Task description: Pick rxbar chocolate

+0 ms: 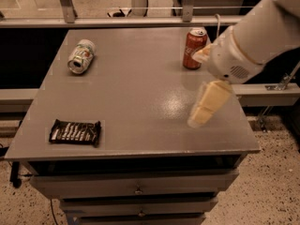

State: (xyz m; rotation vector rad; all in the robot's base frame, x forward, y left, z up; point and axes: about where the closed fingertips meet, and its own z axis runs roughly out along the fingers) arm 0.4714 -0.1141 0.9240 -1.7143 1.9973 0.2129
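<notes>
**benchwatcher:** Quick one, where's the rxbar chocolate sitting right now?

**gripgeek:** Near left corner of the grey surface. It's lying flat with its long side running along the near edge, dark wrapper up, and the pale lettering is showing.

**benchwatcher:** And the gripper?

**gripgeek:** The gripper hangs over the right side of the surface, not far from the right edge. It's on the end of the fat white arm that comes in from the far right. It's a pale yellowish piece, pointing down and angled a bit to the left. Whether it's spread or pressed together, honestly can't tell from this angle. It's well apart from the bar, with most of the surface's width between them.

**benchwatcher:** Anything else up there?

**gripgeek:** 2 cans. The red cola can stands upright at the far right, just beside the white wrist as the camera sees it. The green-and-white can lies on its side at the far left, with 1 end turned toward the near left. Both are well apart from the bar. Below the surface there's a stack of drawers with small knobs on the fronts.
</notes>
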